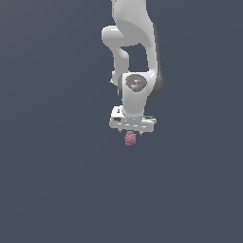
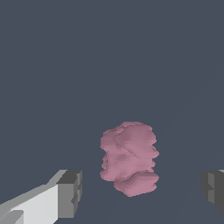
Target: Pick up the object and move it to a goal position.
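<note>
Step in hand: approach for pick, grasp not yet made.

Claw (image 1: 131, 131) released, pointing down, hovering directly over object (image 1: 130, 138). In wrist view, fingers (image 2: 70, 192) spread wide either side of object (image 2: 129, 158), clear gap on both sides, no contact. Object resting on plain grey surface (image 1: 57, 190), just below claw body. No goal marker visible.

Next move calls for: straight descent until pads flank lumpy sides, then closing evenly; bumpy shape likely to slip if pinched off-centre.

This is a bare simulated scene, not a real room. A flat, uniform slate-grey ground (image 1: 47, 190) fills both views, and the white arm (image 1: 135, 57) is smoothly rendered.
</note>
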You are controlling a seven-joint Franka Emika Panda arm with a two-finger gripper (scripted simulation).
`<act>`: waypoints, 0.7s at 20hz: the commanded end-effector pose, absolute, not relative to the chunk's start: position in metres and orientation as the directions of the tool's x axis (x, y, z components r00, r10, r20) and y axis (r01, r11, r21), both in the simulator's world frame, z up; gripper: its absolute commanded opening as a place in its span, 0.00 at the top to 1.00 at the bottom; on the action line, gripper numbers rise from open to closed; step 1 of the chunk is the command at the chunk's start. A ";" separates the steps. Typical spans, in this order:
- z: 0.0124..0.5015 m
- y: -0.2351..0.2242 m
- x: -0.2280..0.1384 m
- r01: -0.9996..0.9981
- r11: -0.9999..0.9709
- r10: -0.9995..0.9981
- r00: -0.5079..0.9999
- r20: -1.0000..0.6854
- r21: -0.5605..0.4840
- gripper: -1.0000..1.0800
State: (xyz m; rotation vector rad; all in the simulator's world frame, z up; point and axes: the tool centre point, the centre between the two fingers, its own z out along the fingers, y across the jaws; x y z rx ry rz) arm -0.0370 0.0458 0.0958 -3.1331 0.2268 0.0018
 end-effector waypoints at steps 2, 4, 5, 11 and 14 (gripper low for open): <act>0.093 0.046 -0.037 -0.145 -0.989 -0.145 0.989 -0.001 0.000 0.04; 0.087 0.046 -0.037 -0.145 -0.989 -0.145 0.989 -0.001 0.000 0.04; 0.084 0.046 -0.037 -0.145 -0.989 -0.145 0.989 -0.001 0.000 0.04; 0.055 0.046 -0.039 -0.147 -0.989 -0.147 0.989 0.000 0.000 0.04; 0.047 0.046 -0.038 -0.148 -0.989 -0.148 0.989 0.000 0.000 0.04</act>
